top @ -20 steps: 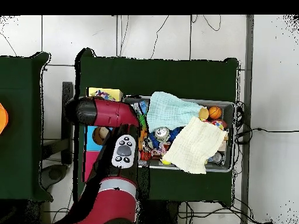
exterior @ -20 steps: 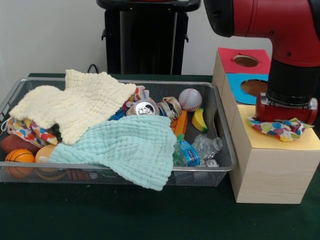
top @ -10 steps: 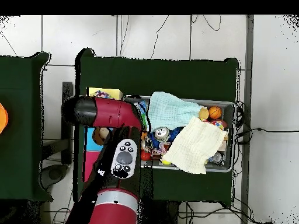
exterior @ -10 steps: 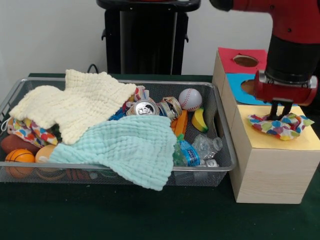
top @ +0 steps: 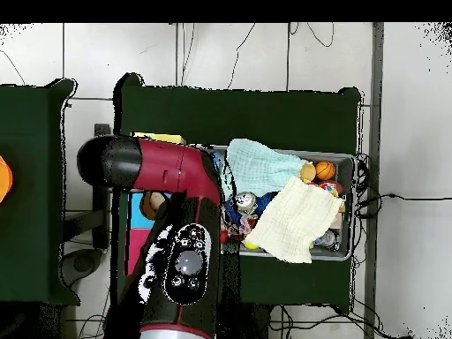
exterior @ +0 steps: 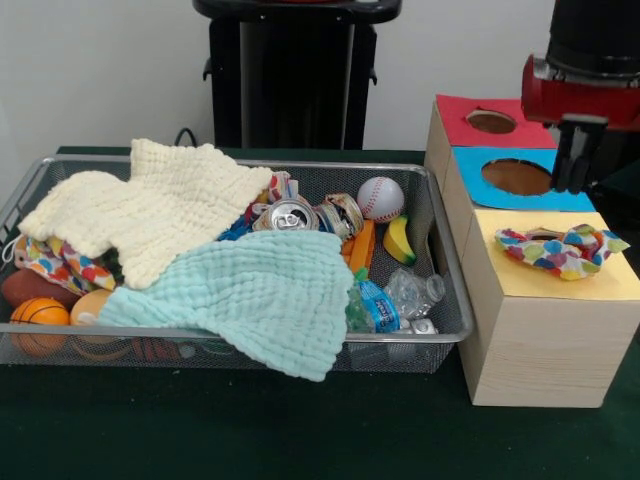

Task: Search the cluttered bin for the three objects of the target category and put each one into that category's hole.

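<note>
A dotted fabric piece (exterior: 560, 250) lies crumpled on the yellow face (exterior: 610, 285) of the nearest wood box and covers most of its hole. My gripper (exterior: 577, 160) hangs closed and empty above and behind that piece, over the blue box. A second dotted piece (exterior: 50, 262) peeks out under the cream cloth (exterior: 160, 205) at the left end of the wire bin (exterior: 240, 335). A third dotted piece is not visible. In the overhead view my arm (top: 177, 229) hides the gripper and the yellow box; the bin (top: 349, 159) lies to its right.
The mint-green cloth (exterior: 260, 295) drapes over the bin's front rim. A can (exterior: 291, 215), baseball (exterior: 380, 198), toy banana (exterior: 400, 240), plastic bottle (exterior: 410, 295) and orange balls (exterior: 38, 315) lie in the bin. The blue-faced hole (exterior: 517, 177) and red-faced hole (exterior: 492, 121) sit behind the yellow box.
My gripper pressed the dotted piece onto the yellow face, then let it go and rose up and back. The piece stays on top of the box.
</note>
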You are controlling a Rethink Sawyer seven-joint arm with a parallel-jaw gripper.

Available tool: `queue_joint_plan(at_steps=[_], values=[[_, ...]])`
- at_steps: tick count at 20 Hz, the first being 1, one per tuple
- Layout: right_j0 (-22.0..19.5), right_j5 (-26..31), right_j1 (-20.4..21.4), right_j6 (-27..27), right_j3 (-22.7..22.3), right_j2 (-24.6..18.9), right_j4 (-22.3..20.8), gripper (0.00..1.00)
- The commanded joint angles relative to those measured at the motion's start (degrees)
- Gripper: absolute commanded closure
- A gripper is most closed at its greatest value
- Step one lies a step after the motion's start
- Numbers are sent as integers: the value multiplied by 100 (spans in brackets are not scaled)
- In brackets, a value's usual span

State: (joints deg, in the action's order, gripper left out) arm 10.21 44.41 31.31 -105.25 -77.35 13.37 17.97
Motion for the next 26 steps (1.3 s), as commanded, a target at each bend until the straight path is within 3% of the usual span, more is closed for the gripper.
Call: queue_joint_plan(at_steps=[1, 8, 14, 21, 26], values=[[-155, 535, 295, -726, -576, -168, -183, 100], [-289, 808, 340, -637, -359, -210, -227, 100], [-493, 637, -71, -517, 165, -335, -285, 100], [-649, 883, -634, -418, 1102, -380, -449, 100], [-662, 916, -880, -541, 1507, -445, -414, 100]])
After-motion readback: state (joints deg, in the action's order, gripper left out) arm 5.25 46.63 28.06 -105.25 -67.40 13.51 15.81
